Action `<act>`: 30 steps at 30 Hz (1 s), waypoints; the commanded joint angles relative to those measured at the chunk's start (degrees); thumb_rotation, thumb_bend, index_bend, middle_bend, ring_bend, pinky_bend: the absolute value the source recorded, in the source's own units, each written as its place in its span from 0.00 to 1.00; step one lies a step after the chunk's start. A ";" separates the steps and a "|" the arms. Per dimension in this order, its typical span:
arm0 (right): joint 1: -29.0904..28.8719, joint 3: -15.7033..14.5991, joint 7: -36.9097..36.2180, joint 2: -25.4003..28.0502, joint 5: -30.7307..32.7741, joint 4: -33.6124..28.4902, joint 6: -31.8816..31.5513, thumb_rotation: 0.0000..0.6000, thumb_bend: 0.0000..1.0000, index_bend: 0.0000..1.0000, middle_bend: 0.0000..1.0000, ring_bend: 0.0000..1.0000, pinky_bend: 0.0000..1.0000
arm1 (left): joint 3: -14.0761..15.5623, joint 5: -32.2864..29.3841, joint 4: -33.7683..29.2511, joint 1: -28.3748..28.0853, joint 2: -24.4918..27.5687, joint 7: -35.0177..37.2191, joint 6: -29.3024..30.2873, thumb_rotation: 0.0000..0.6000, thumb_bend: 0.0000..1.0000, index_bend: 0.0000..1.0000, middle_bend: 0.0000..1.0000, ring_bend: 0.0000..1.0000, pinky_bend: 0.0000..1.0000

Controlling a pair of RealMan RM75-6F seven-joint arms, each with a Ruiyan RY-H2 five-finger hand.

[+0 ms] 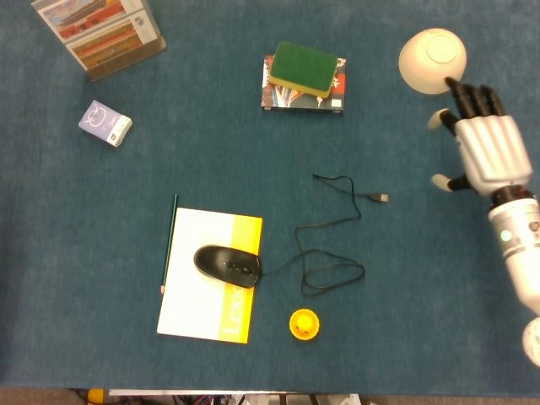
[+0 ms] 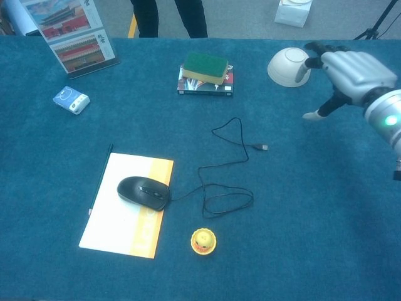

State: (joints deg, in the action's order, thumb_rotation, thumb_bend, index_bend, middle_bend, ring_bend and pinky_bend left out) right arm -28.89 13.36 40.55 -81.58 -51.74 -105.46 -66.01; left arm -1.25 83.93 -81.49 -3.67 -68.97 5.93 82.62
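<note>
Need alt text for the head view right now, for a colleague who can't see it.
The right hand, fingers spread and holding nothing, reaches toward an upturned white bowl at the far right of a blue table. A wired black mouse sits on a white-and-yellow notebook near the front.

Cream bowl (image 1: 432, 59), black mouse (image 1: 227, 265) (on white-and-orange notebook (image 1: 211, 275)), green sponge (image 1: 303, 68)
</note>
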 commanded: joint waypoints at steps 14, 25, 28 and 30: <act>-7.20 -1.54 8.28 -5.78 11.26 -1.21 -2.74 1.00 0.00 0.40 0.02 0.00 0.02 | 0.49 -0.13 2.74 0.20 -0.78 3.27 -0.98 1.00 0.24 0.39 0.43 0.35 0.50; -11.16 -3.51 12.98 -8.60 18.87 0.07 -3.76 1.00 0.00 0.43 0.02 0.00 0.02 | 0.81 0.17 5.74 0.32 -1.91 6.55 -1.44 1.00 0.24 0.39 0.43 0.35 0.50; -11.76 -4.19 13.32 -9.36 19.08 1.17 -3.86 1.00 0.00 0.44 0.02 0.00 0.02 | 0.92 0.30 6.07 0.51 -1.98 7.12 -1.25 1.00 0.24 0.39 0.43 0.35 0.50; -12.22 -4.52 13.37 -9.93 19.19 2.14 -3.73 1.00 0.00 0.45 0.02 0.00 0.02 | 0.93 0.25 6.36 0.55 -2.11 7.45 -1.31 1.00 0.24 0.39 0.43 0.35 0.50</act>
State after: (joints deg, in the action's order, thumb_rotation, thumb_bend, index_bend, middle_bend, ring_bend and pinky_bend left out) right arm -40.80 9.11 53.82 -91.15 -32.64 -103.81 -69.78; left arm -0.33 84.20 -75.20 -3.14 -71.03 13.30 81.34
